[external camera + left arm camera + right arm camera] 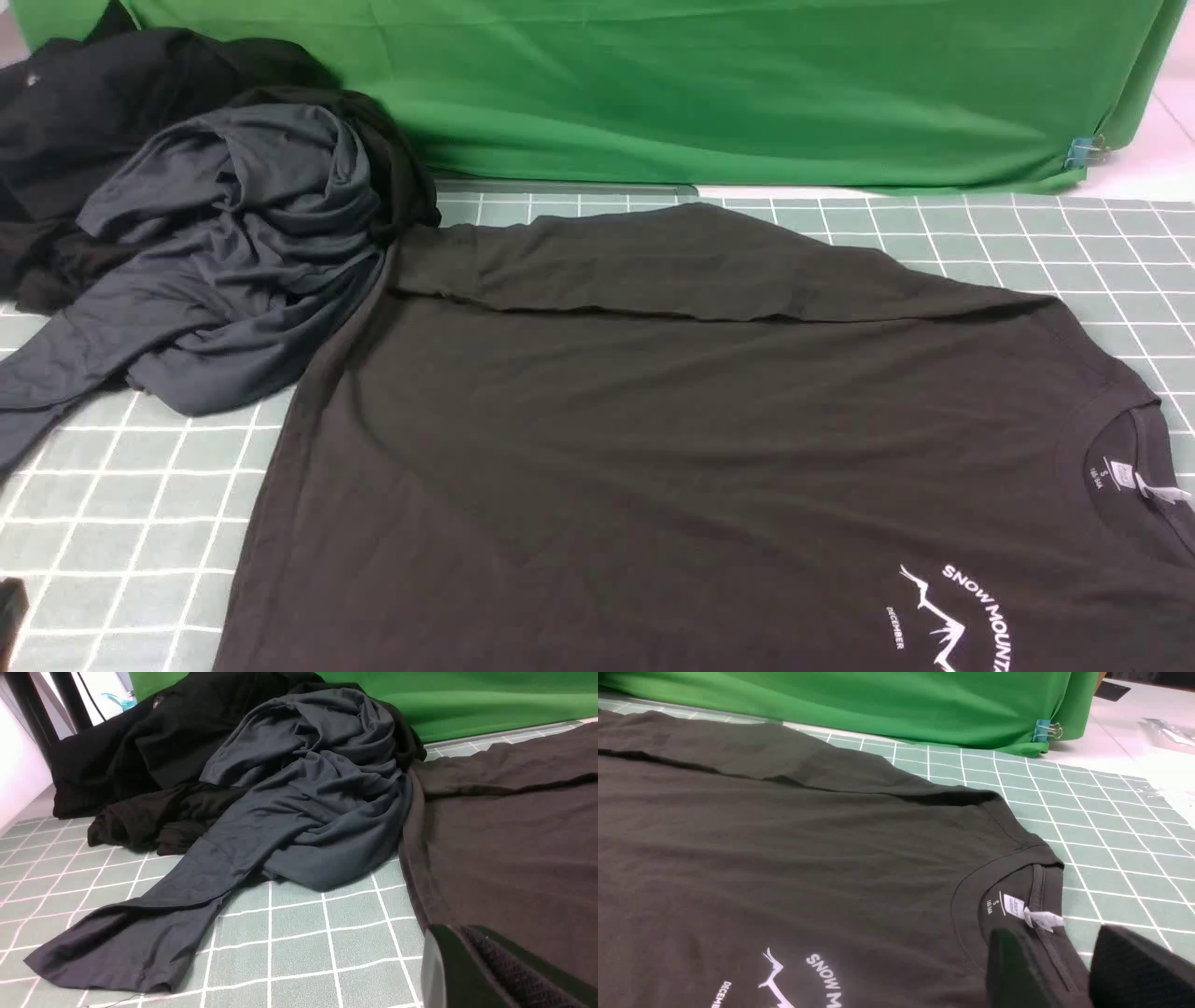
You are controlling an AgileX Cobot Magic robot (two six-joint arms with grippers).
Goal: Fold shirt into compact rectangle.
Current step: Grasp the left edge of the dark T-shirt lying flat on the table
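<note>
Light even, diffuse, moderately bright; soft shadow along the sleeve fold of the shirt [653,420]; white tabletop [1134,732] washed out; right gripper [1059,942] blurred near the lens; dark fabric faintly grainy.

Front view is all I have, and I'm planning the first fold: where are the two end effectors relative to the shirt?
Observer: The right end effector hovers on the near side of the collar of the shirt, fingers apart, one over the neckband, one over the mat.
Operator: Holding fabric?
Observer: Seemingly not; the neckband lies flat below them, the white label just ahead.
Operator: And the left?
Observer: The left end effector is shut, raised at the shirt's hem edge, the grey garment heaped beyond it.
</note>
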